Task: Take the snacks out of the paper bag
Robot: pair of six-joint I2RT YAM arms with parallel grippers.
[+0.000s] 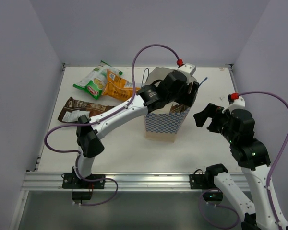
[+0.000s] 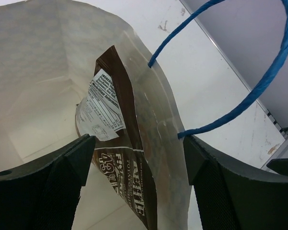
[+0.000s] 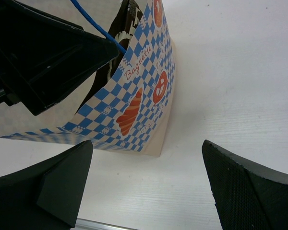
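Overhead view: the paper bag (image 1: 165,125) stands upright at the centre of the table (image 1: 125,148). The left gripper (image 1: 185,93) is over its mouth and partly hides the contents. The left wrist view shows inside: one brown packet (image 2: 129,143) stands against the bag's 3 o'clock wall, between wide-spread jaws, ungripped. The right gripper (image 1: 206,119) is spread wide and empty at the bag's 3 o'clock. The green packet (image 1: 93,82), orange packet (image 1: 116,86) and second brown packet (image 1: 79,109) lie at its 10 o'clock.

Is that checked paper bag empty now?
No, a dark brown packet stands inside the paper bag, against its wall.
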